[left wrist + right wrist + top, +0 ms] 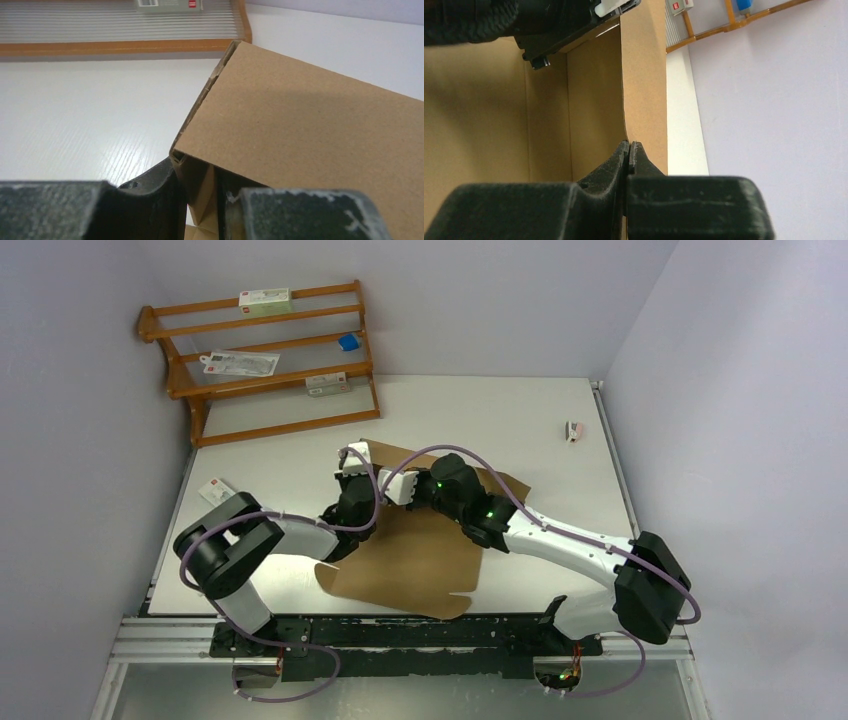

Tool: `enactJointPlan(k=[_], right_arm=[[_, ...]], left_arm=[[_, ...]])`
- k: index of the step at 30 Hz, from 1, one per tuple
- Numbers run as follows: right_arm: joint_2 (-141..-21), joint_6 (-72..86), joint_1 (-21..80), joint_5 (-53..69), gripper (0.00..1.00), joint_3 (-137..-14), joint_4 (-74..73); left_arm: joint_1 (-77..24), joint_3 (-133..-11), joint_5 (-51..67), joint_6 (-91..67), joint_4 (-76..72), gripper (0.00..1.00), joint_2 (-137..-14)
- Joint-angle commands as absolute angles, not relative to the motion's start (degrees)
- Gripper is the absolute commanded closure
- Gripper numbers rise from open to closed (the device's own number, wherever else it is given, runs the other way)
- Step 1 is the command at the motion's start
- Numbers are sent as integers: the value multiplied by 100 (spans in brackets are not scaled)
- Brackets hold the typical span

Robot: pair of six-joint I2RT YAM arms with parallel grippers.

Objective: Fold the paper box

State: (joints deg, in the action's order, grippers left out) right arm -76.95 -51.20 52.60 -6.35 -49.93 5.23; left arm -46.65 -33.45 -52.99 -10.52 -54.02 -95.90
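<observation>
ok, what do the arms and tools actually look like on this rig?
Left arm and right arm: white link shells between bulky black joint housings; green LEDs on the right one's joints. Mauve cables loop loosely along each. Left tool and right tool: matte black, the left body scuffed whitish.

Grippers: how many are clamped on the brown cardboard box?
1. The left gripper is opening at a corner of the paper box; the right gripper is shut on an upright wall's edge.

My left arm [300, 533] and right arm [565, 537] were white with black joints [650, 585], purple cables [447, 448], green lights [490, 514], scuffed black fingers [310, 212].
</observation>
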Motion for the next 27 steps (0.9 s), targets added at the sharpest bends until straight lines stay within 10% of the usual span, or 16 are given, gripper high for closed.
enactJointPlan(k=[1,15,27], right_arm=[[-7605,-4619,5369,-106,98,-4927,387],[-7341,-4430,5369,-158,88,-4620,904],[-7149,-4217,5362,-252,54,-4537,1175]], left_arm=[[-4728,-3635,-6232,-1317,-4406,73,-9589],[-4729,-3026,-4500,-1655,-3802,43,-8193],[-4599,-2833,-3241,-2257,-1720,24,-6546]])
